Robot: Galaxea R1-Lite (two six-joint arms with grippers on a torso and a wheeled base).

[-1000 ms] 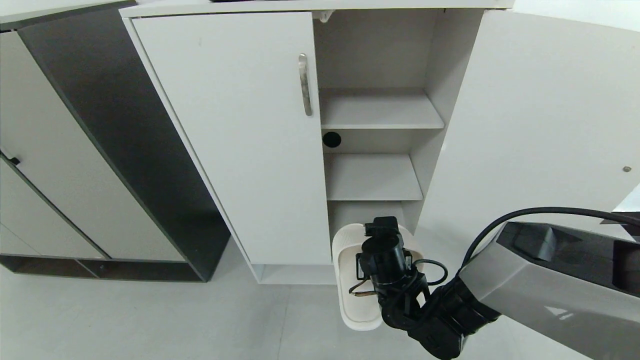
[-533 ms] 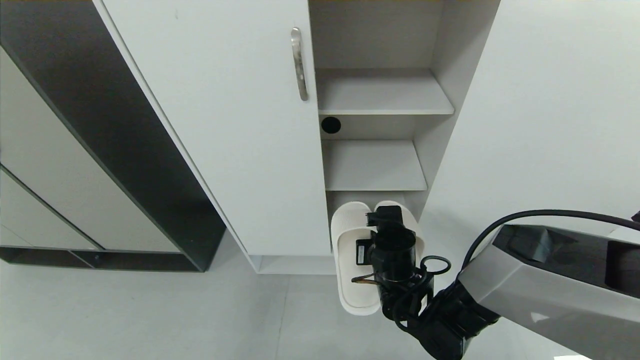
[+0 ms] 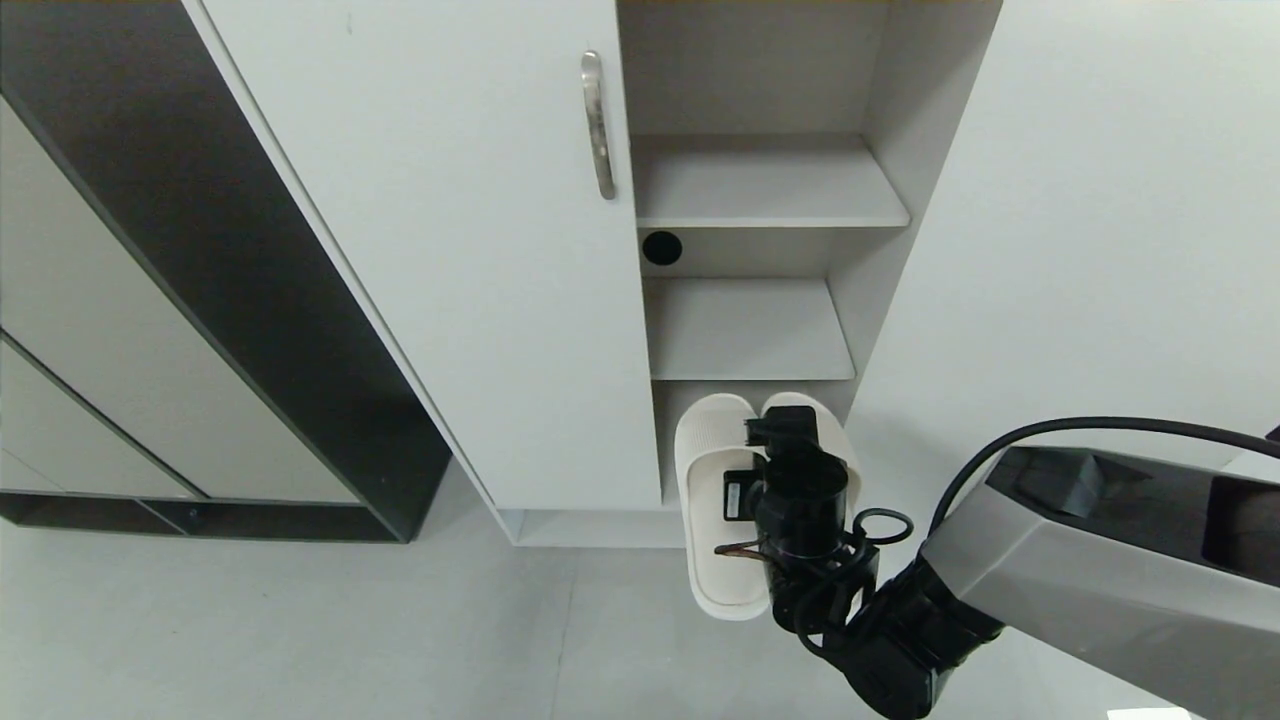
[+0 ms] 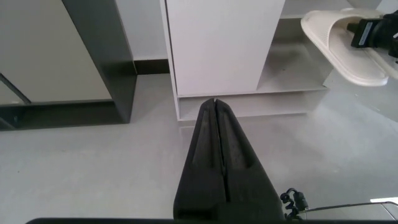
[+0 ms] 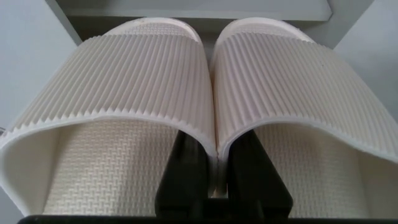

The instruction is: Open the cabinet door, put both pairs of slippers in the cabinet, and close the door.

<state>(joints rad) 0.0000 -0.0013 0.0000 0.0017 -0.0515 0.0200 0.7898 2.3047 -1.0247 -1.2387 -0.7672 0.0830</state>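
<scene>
Since 0.5 s ago my right arm has carried the pair of slippers (image 3: 715, 530) a little rightward and nearer the cabinet; the larger shift 1.0 s ago looks like head-camera motion, not the furniture.

1. Left gripper (image 4: 214, 102): fingers pressed together, holding nothing, hanging over the floor (image 3: 300, 620) and facing the closed left door (image 3: 450, 250) with its handle (image 3: 597, 125).
2. Open bay: 2 bare shelves, upper shelf (image 3: 765, 185) and middle shelf (image 3: 745, 330). The bottom compartment (image 3: 672, 398) sits below them.
3. Slippers: 1 cream pair, side by side, toes at the mouth of the bottom compartment, heels hanging out over the floor, clear of the ground.
4. Right gripper (image 5: 215, 186): pinching the 2 inner side walls of the slippers together from behind the straps.
5. Open right door (image 3: 1080, 250): swung wide, just beside my right arm.

Judgement: step in hand is stowing a pair, and the door is already open. Next move calls for a lift and a push inward, bringing the toes in above the middle shelf, then lowering and releasing. Risk: the right slipper brushing the side wall.
</scene>
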